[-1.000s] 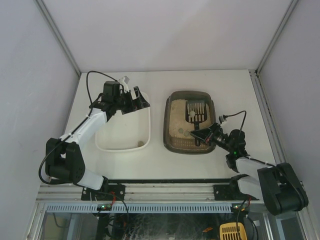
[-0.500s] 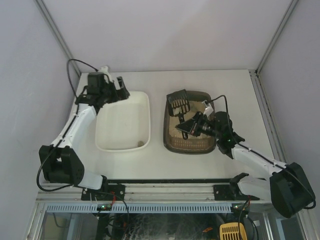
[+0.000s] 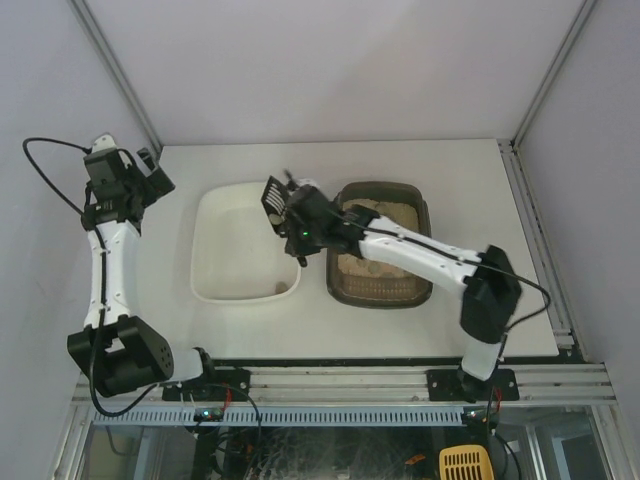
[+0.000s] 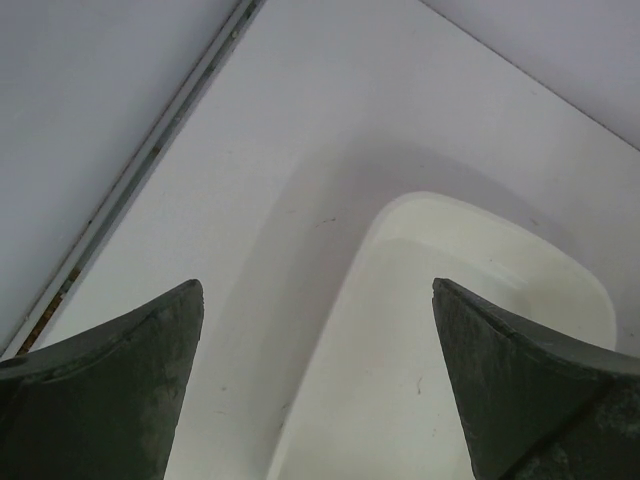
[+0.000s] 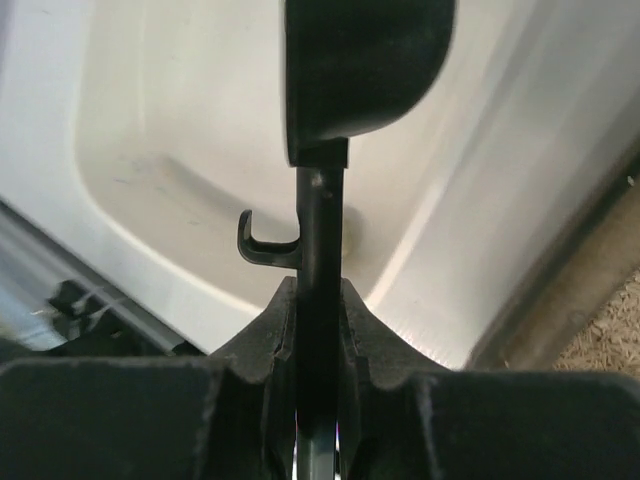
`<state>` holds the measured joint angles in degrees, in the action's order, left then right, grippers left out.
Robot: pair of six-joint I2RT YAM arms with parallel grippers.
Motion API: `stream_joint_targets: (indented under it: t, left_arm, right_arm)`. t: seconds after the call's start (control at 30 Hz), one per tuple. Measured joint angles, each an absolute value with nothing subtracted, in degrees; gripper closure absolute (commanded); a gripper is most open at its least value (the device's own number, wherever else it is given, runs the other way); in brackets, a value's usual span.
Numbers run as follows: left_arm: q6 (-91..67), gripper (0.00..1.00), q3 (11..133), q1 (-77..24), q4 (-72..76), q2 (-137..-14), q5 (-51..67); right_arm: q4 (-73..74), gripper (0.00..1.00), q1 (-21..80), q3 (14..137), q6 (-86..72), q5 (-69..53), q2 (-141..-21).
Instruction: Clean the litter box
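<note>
The litter box (image 3: 385, 298) sits on the surface just to the right of the right jaws, with beige litter inside. Those jaws pinch the handle of the black scoop (image 3: 273, 200), its head out ahead of them over the white tray (image 3: 235, 250), so a dump seems under way. Whether clumps are left in the litter I cannot tell. The left jaws are spread and empty, the tray's corner ahead of them.
</note>
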<state>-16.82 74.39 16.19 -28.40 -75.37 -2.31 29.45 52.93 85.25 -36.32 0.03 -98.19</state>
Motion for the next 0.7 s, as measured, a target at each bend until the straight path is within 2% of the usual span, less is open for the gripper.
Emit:
stream_joint_targets:
  t: [0.13,0.3,0.53,0.7]
  left_arm:
    - [-15.9,0.0,74.39,17.45,-30.65,-75.37,-0.78]
    - [-15.33,0.0,74.39,17.45,-31.48,-75.37,0.58]
    - [-15.33,0.0,74.39,17.45,-31.46,-75.37,2.61]
    - [-15.33,0.0,74.39,16.8,-31.44,-75.9,7.03]
  right_arm:
    - [42.96,1.0,59.27,102.89,-30.35,12.6,-111.92]
    - [55.79,1.0,67.46,115.87,-24.75,28.12,-123.0]
    - [62.13,1.0,69.28,116.97,-21.56,37.28,-124.49]
    - [61.76,1.0,67.22,113.4,-22.46,38.59,-120.84]
